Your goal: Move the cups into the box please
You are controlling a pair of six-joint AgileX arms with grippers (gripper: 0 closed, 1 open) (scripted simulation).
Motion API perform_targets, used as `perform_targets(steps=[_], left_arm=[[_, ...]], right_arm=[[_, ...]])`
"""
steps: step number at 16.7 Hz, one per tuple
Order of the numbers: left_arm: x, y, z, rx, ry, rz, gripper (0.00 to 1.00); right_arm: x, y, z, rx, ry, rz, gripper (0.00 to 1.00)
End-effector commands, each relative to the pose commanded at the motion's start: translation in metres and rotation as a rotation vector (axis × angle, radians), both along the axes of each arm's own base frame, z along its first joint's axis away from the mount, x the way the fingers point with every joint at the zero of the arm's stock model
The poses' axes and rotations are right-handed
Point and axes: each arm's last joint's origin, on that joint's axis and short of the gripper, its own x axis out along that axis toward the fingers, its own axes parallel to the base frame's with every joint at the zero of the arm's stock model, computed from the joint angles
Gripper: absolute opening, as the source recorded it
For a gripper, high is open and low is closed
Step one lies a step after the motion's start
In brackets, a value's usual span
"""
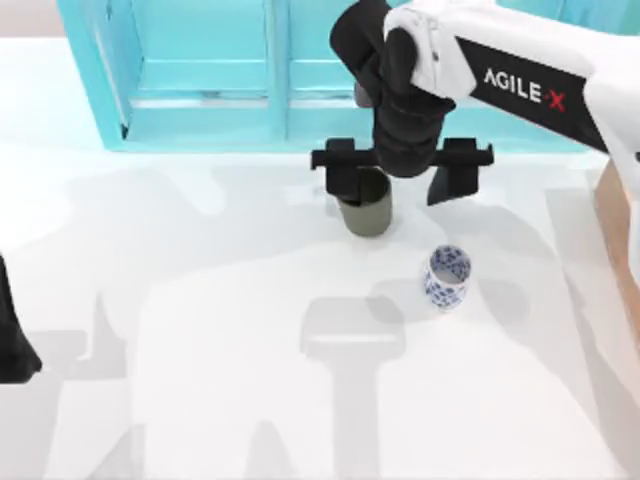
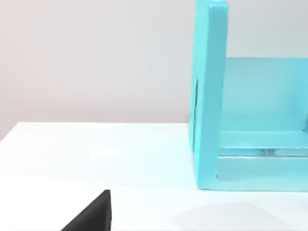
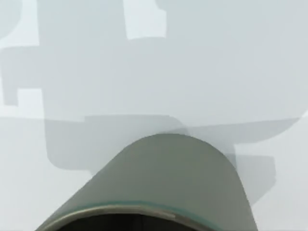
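The dark olive-grey cup (image 1: 366,214) stands upright on the white table, just in front of the turquoise shelf. My right gripper (image 1: 400,172) hovers over it, open, its fingers spread wide; the left finger (image 1: 340,168) overlaps the cup's rim from above. The right wrist view looks down on this cup (image 3: 163,178) from close by, with its rim at the picture's edge. The small white cup with blue flowers (image 1: 447,277) stands upright to the right and nearer the front. A strip of the tan box (image 1: 622,245) shows at the right edge. My left arm (image 1: 12,335) is parked at the left edge.
A big turquoise shelf unit (image 1: 220,70) runs along the back of the table, and its side wall (image 2: 208,96) stands close in the left wrist view. White table (image 1: 250,380) spreads across the front and left.
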Motion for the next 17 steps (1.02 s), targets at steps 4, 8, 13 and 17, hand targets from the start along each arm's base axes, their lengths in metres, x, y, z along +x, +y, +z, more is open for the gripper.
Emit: perform_targets(steps=[4,8,13,17], left_arm=[[0.0,0.0,0.0,0.0,0.0,0.0,1.0],[0.0,0.0,0.0,0.0,0.0,0.0,1.0],[0.0,0.0,0.0,0.0,0.0,0.0,1.0],[0.0,0.0,0.0,0.0,0.0,0.0,1.0]], right_arm=[[0.0,0.0,0.0,0.0,0.0,0.0,0.32],[0.0,0.0,0.0,0.0,0.0,0.0,0.02],[0.0,0.0,0.0,0.0,0.0,0.0,0.0],[-0.001,0.0014,0.0005,0.001,0.0,0.003,0.0]])
